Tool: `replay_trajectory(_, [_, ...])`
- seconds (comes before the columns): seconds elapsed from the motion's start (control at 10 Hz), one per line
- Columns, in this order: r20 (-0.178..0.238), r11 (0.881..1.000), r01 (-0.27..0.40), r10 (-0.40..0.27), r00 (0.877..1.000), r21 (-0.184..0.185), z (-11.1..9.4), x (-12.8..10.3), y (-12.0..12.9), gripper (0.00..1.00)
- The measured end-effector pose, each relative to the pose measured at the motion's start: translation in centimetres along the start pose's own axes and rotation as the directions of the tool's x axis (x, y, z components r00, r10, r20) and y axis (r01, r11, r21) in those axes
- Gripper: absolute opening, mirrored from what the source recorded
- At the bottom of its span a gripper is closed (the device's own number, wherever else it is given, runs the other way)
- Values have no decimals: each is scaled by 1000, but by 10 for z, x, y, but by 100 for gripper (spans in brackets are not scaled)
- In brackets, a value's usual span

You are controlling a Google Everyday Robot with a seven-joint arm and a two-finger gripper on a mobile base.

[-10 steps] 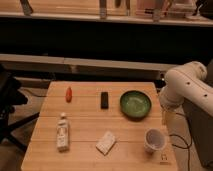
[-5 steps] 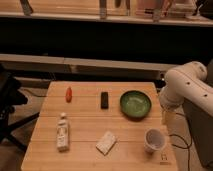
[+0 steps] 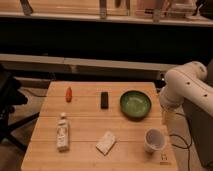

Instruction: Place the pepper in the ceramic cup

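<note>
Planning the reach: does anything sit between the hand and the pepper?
Yes. The hand hangs by the right edge of the table; the green bowl and black block lie in a row between it and the pepper at the left.

Dim, warm light, seemingly from overhead.

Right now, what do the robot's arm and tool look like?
The arm is white, built of thick, rounded, glossy segments with a bulbous joint. It narrows to a yellowish-tan tool beside the right edge of the table, near the green bowl. A dark cable loops below. No markings are readable.
</note>
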Motion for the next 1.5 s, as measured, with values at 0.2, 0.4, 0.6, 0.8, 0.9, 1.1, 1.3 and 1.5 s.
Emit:
replay_trajectory(0.2, [0, 1000, 0, 0, 1000, 0, 0, 0, 0, 80])
replay_trajectory(0.4, [0, 1000, 0, 0, 1000, 0, 0, 0, 0, 80])
replay_trajectory(0.6, [-1, 1000, 1, -1, 1000, 0, 0, 0, 0, 80])
replay_trajectory(0.8, [-11, 999, 52, -52, 999, 6, -1, -15, -6, 80])
replay_trajectory(0.9, [-17, 996, 90, -90, 996, 13, -2, -30, -12, 80])
replay_trajectory(1.1, [-29, 989, 148, -147, 989, 24, -4, -54, -21, 80])
replay_trajectory(1.3, [-37, 984, 176, -175, 984, 29, -5, -55, -25, 80])
replay_trajectory(1.5, [-45, 975, 220, -219, 975, 32, -8, -63, -32, 80])
